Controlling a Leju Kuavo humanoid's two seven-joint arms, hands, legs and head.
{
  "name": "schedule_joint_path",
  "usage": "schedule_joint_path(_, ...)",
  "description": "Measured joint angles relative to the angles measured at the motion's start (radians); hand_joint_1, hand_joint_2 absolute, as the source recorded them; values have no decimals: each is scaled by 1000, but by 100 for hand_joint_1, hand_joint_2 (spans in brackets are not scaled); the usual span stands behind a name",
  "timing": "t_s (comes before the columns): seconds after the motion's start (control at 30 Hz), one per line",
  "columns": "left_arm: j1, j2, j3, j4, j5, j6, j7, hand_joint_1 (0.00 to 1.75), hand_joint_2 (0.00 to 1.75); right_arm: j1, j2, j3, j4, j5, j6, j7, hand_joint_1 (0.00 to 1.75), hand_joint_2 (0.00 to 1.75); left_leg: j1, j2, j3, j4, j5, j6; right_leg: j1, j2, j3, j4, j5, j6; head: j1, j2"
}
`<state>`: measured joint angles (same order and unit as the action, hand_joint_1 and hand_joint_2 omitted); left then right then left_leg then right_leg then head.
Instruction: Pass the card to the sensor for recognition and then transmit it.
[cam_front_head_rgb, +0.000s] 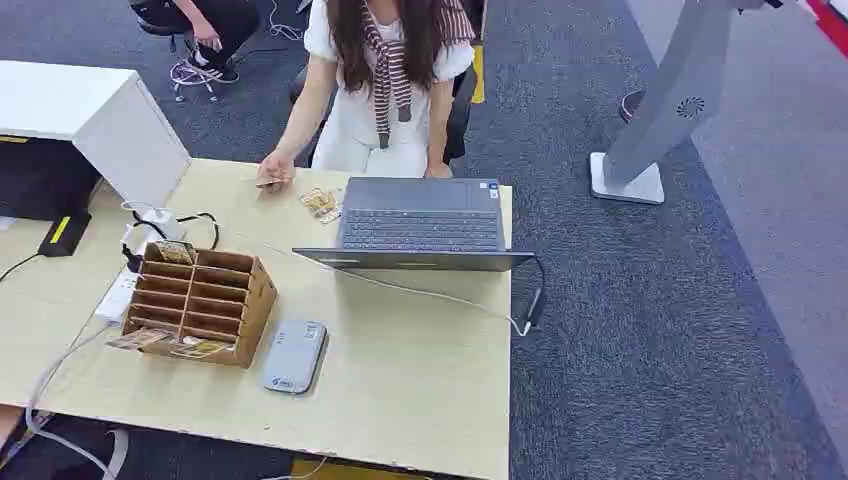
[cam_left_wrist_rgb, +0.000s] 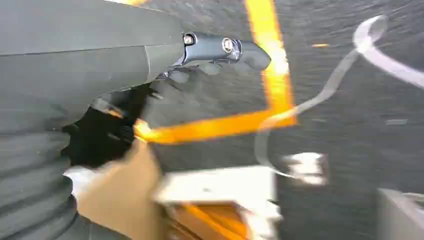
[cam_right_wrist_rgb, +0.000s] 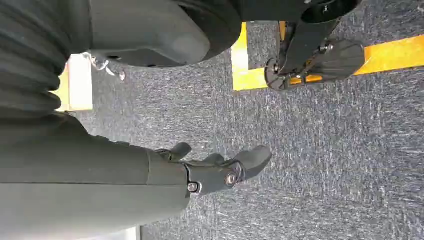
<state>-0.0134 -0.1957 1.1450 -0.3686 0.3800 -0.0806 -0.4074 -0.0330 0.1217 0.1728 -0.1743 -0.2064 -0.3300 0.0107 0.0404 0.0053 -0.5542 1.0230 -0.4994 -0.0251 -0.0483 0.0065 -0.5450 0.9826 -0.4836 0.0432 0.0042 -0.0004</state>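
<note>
Head view shows a pale wooden table (cam_front_head_rgb: 420, 380) on dark carpet (cam_front_head_rgb: 660, 340), laptop (cam_front_head_rgb: 420, 225) at 12 o'clock, while both the left hand (cam_left_wrist_rgb: 200, 65) and right hand (cam_right_wrist_rgb: 215, 167) hang with fingers apart, holding nothing.

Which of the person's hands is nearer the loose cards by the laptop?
Right: the person's right hand sits just beside the loose cards; the left hand is farther, behind the laptop.

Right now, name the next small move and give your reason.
Probably raise the left hand toward the wooden card rack: both hands hang over the floor holding nothing, the right hand too, while cards sit in the rack beside the grey sensor.
</note>
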Motion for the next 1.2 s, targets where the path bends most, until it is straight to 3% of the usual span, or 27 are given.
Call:
schedule_joint_path(0.1,6,-24,72,-98,25,-48,-6,0,175,0,2,-1,0,-1,0,-3,0,175,0,0,0,0,0,0,0,0,0,0,0,0,0,0)
schedule_joint_path(0.23,11,-81,169,-317,93,-122,30,0,175,0,3,-2,0,-4,-4,-9,0,175,0,0,0,0,0,0,0,0,0,0,0,0,0,0)
schedule_joint_path(0.3,30,-94,178,-419,133,-140,-18,0,175,0,6,-9,0,-27,-18,-20,0,175,0,0,0,0,0,0,0,0,0,0,0,0,0,0)
schedule_joint_path(0.37,92,-101,115,-567,272,-39,-132,0,175,1,13,-23,0,-41,-29,-30,0,175,3,2,1,0,-2,-2,3,1,1,1,-1,-1,0,0)
schedule_joint_path(0.43,197,-111,-28,-760,387,109,-231,0,175,4,17,-32,0,-50,-34,-34,0,175,3,3,3,0,-2,-3,3,3,0,1,-1,-1,-2,0)
schedule_joint_path(0.47,259,-111,-113,-852,390,156,-262,0,175,6,18,-37,0,-53,-36,-35,0,175,2,0,1,0,-1,-2,2,1,-1,0,-1,0,-5,0)
schedule_joint_path(0.6,370,-133,-325,-1131,313,195,-290,0,175,2,25,-52,1,-52,-31,-39,0,175,3,-9,-1,0,-1,-1,2,-12,1,0,-5,0,2,0)
schedule_joint_path(0.73,431,-140,-440,-1327,275,233,-293,0,175,3,29,-60,1,-52,-31,-40,0,175,2,-6,0,0,-1,-1,2,-9,3,0,-2,-2,1,0)
schedule_joint_path(0.83,456,-144,-490,-1416,253,217,-293,0,175,3,31,-64,1,-52,-31,-42,0,175,2,-6,1,0,0,-1,2,-8,3,0,-2,-2,1,0)
schedule_joint_path(0.97,464,-146,-507,-1556,57,132,-293,0,175,2,33,-69,1,-47,-27,-44,0,175,2,-7,1,0,0,-1,3,-8,1,0,-3,-2,2,0)
schedule_joint_path(1.1,439,-145,-510,-1695,-316,70,-294,0,175,2,33,-69,1,-18,-3,-32,0,175,2,-6,1,0,0,-1,2,-8,2,0,-2,-2,2,0)
schedule_joint_path(1.2,381,-105,-506,-1712,-652,113,-261,0,175,-1,32,-66,1,10,15,-11,0,175,2,-7,2,0,0,-1,2,-8,1,0,-2,-2,2,0)
